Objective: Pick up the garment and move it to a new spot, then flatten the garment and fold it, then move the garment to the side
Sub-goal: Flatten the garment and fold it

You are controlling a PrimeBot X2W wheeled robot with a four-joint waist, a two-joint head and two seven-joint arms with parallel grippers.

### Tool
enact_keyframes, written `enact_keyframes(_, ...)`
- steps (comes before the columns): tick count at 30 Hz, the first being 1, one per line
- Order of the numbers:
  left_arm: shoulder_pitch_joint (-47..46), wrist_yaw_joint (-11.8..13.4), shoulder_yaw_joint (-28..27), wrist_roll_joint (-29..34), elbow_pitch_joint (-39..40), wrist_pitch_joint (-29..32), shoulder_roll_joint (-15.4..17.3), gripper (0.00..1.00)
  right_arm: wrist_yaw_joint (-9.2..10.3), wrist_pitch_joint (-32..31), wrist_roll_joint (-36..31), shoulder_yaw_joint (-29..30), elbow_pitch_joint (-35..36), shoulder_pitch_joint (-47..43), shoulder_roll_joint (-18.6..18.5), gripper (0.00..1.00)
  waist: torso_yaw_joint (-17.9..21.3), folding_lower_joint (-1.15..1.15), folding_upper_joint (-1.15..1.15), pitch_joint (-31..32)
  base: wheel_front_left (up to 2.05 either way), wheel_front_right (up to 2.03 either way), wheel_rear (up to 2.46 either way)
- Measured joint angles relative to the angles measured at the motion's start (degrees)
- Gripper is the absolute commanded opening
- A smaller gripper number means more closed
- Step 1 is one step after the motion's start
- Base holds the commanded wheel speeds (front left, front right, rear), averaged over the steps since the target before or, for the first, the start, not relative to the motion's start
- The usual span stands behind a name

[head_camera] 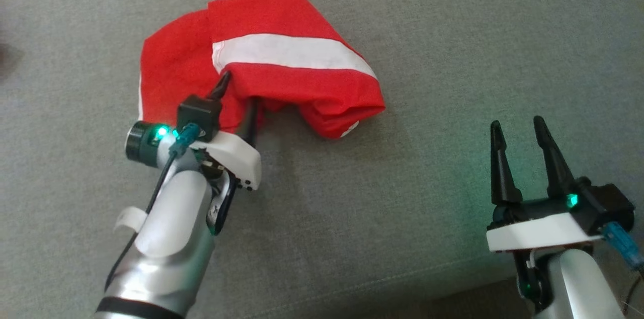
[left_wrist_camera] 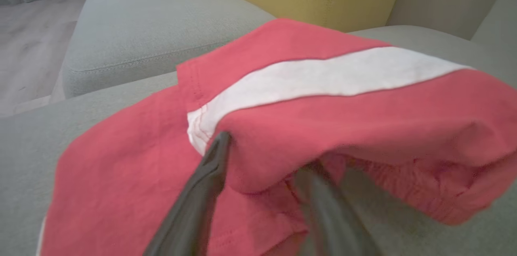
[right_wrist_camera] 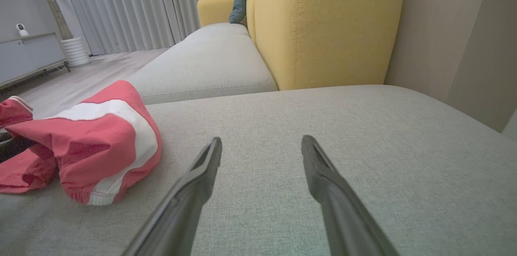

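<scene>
Left gripper (head_camera: 239,93): jaws are standing apart, straddling a raised fold at the near edge of the red garment (head_camera: 282,52), likely lining up a pinch for lifting.
Garment: is lying crumpled on the grey sofa seat (head_camera: 453,32).
Right gripper (head_camera: 518,127): is waiting spread and empty, well apart.
Room: bare seat is stretching rightward, with its front edge running close by the arms.

Head view: above left gripper (head_camera: 240,90) and right gripper (head_camera: 517,124), facing down.
Left wrist view: close against garment (left_wrist_camera: 323,126).
Right wrist view: low, garment left of fingers (right_wrist_camera: 194,187).
Shared: garment.
</scene>
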State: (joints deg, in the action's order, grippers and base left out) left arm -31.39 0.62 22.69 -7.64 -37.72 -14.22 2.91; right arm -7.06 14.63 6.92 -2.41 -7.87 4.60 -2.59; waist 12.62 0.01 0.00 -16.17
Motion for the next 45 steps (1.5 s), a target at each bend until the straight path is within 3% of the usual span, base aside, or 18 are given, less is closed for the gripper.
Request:
enact_keyframes(1, 0.00, 0.43, -0.21, 0.02, 0.13, 0.00, 0.07, 0.00, 0.00, 0.00, 0.33, -0.03, 0.05, 0.00, 0.00, 1.00, -0.17, -0.01, 0.00, 0.14, 0.00, 0.00, 0.00)
enact_keyframes(9, 1.77, 2.90, -1.10, 3.23, 10.90, -0.08, 2.29, 0.00, 0.00, 0.00, 0.64, -0.07, 0.24, -0.13, 0.00, 1.00, -3.79, -0.01, 0.00, 1.74, 0.00, 0.00, 0.00)
enact_keyframes(16, 11.79, 5.01, -0.81, 5.10, 16.95, -0.20, 5.75, 0.00, 0.00, 0.00, 0.64, -0.27, -0.31, -0.57, -0.01, 1.00, -8.60, -0.01, 0.00, 3.71, 0.00, 0.00, 0.00)
enact_keyframes(24, 18.37, 6.93, -2.36, 3.49, 15.62, -0.34, 6.65, 0.00, 0.00, 0.00, 0.62, -0.87, -1.33, -0.54, 0.00, 1.00, -12.62, -0.01, 0.00, 4.04, 0.00, 0.00, 0.00)
enact_keyframes(38, 21.53, 7.22, -3.12, 1.99, 11.98, -0.34, 4.02, 0.00, 0.00, 0.00, -1.03, -5.39, -7.02, -0.39, -0.01, 1.00, -13.84, -0.01, 0.00, 3.10, 0.00, 0.00, 0.00)
enact_keyframes(40, 21.53, 6.97, -3.21, 1.77, 12.27, -0.34, 3.59, 0.71, 0.00, 0.00, -1.03, -5.93, -8.58, -0.30, -0.03, 1.00, -14.20, -0.01, 0.00, 3.21, 0.00, 0.00, 0.00)
enact_keyframes(41, 21.53, 6.61, -3.36, 1.38, 12.72, -0.33, 3.37, 1.00, 0.00, 0.00, -1.05, -6.27, -9.40, -0.19, -0.03, 1.00, -14.43, -0.01, 0.00, 3.30, 0.00, 0.00, 0.00)
enact_keyframes(45, 21.56, 5.22, -4.00, 0.26, 14.74, -0.33, 2.52, 1.00, 0.00, 0.00, -1.46, -6.93, -11.50, 0.40, -0.03, 1.00, -15.19, -0.01, 0.00, 3.70, 0.00, 0.00, 0.00)
